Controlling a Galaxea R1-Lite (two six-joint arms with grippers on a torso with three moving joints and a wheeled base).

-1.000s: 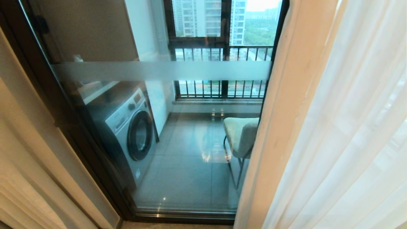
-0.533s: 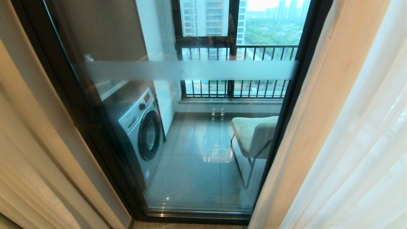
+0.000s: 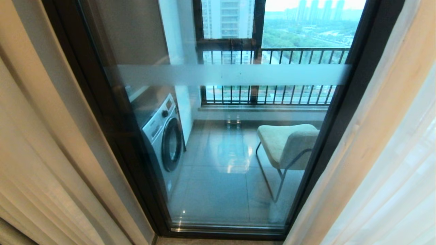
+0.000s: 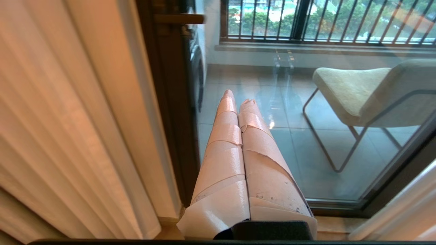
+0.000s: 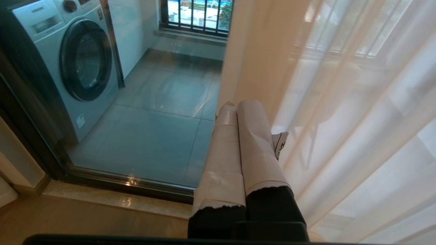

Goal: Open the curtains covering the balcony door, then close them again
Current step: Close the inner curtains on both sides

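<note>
- The left pincer (image 4: 235,97) was closed on nothing, its two tape-wrapped fingers (image 4: 223,160) pressed flat together. It pointed toward the glass just beside the gathered left drape, touching neither. The tape wrap probably served to give a soft, non-snagging face against fabric.
- The right pincer (image 5: 235,105) was likewise closed and empty. Its tips stood right at the edge of the right-hand drape; contact could not be confirmed.
- Neither arm showed in the head view, which suggested both were held low and parked, with no grasp in hand.
- The curtains (image 3: 381,143) were parted to both sides. The left drape (image 3: 37,163) hung in tight pleats against the wall. On the right, the cream drape stood inboard of a thin white sheer (image 5: 357,112).
- That arrangement left the balcony door (image 3: 238,75) uncovered across one full glass panel between its dark frame members, with the frosted band visible from edge to edge. By judgement, the opening step was complete and the closing step had not begun.
- Beyond the glass, a washing machine (image 3: 165,139) stood along the left wall of the balcony and a padded chair (image 3: 289,143) stood to the right, well apart.
- Farthest, a barred railing (image 3: 272,98) ran across the outer window.
</note>
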